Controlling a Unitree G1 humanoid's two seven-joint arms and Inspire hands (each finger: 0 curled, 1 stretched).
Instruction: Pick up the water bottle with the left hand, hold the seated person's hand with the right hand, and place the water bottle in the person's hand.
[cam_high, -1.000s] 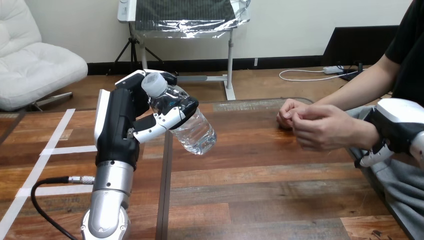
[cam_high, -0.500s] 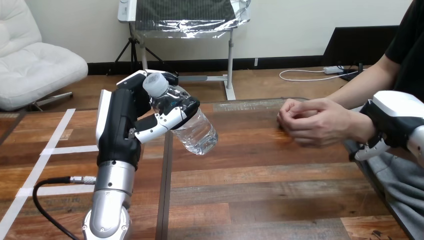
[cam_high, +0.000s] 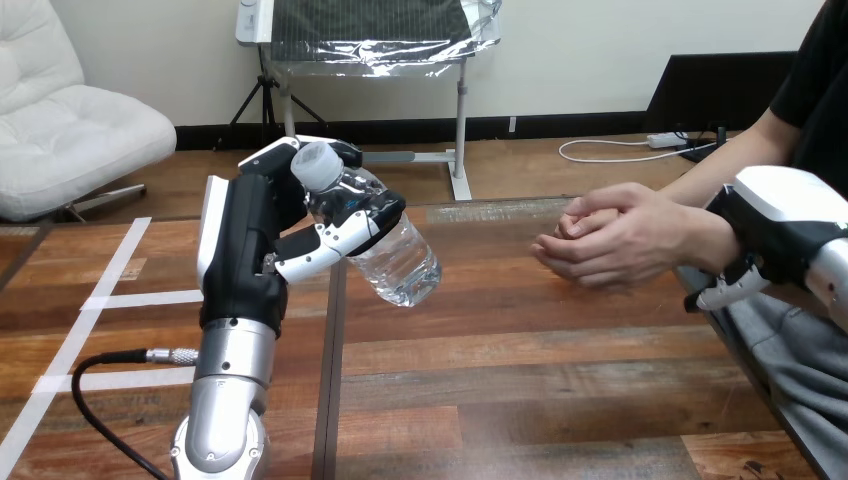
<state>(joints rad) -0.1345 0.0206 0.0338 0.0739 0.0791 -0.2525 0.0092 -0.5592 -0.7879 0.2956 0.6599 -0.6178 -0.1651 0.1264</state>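
The robot's left hand (cam_high: 250, 250) rises from the lower left with its fingers and thumb wrapped round the upper part of a clear plastic water bottle (cam_high: 400, 262); the bottle is held in the air above the wooden worktop (cam_high: 520, 380), tilted, its pale cap up and to the left and its base down and to the right; at the right, well apart from the bottle, the person's hands (cam_high: 605, 240) are clasped one over the other with no palm turned up; the robot's right hand (cam_high: 770, 235) sits against the person's wrist (cam_high: 712, 240), and it cannot be told whether it grasps the wrist or only rests beside it; the likeliest trouble is a handover with nowhere to land: if the bottle arrives while those hands are folded, it would probably strike knuckles or fall to the worktop; the smooth, tilted bottle could also slide in the left hand's hold as the arm swings across; and if the right hand has no firm hold, the person's hand may drift from the meeting place.
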